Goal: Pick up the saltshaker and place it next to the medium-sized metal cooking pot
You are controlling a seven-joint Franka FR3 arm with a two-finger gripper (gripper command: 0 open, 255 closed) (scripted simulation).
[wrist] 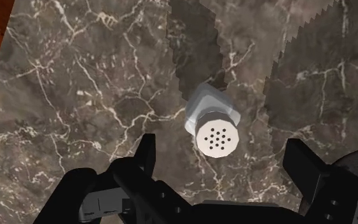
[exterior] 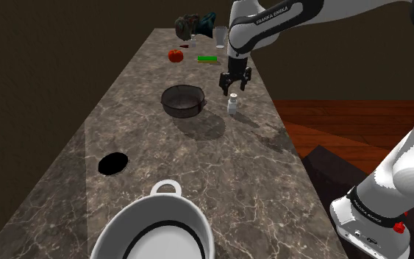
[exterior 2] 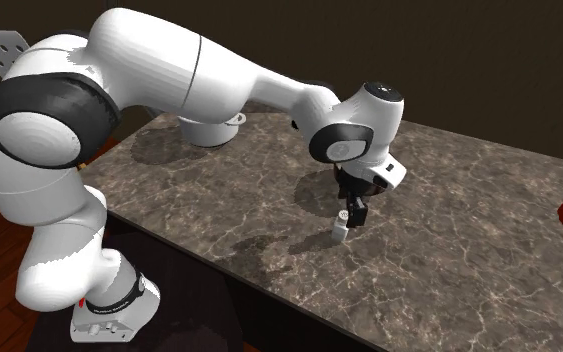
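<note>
Where the dark veined marble countertop (exterior: 146,140) stretches away in the shoulder view, a round dark metal cooking pot (exterior: 181,101) sits near its middle, with a round red tomato (exterior: 176,55) beyond it. Just right of the pot, near it but not touching, a small whitish saltshaker with a round perforated cap (exterior: 232,104) stands upright. Above the shaker, also right of the pot, hangs the all-black two-finger gripper (exterior: 234,88). Its fingers (wrist: 147,153) stand well apart, one on each side of the cap, gripping nothing.

Saltshaker (exterior: 232,106) upright on the counter (exterior: 220,191), pot (exterior: 181,101) near it on the shoulder view's left, pincer (exterior: 234,87) just above the saltshaker
</note>
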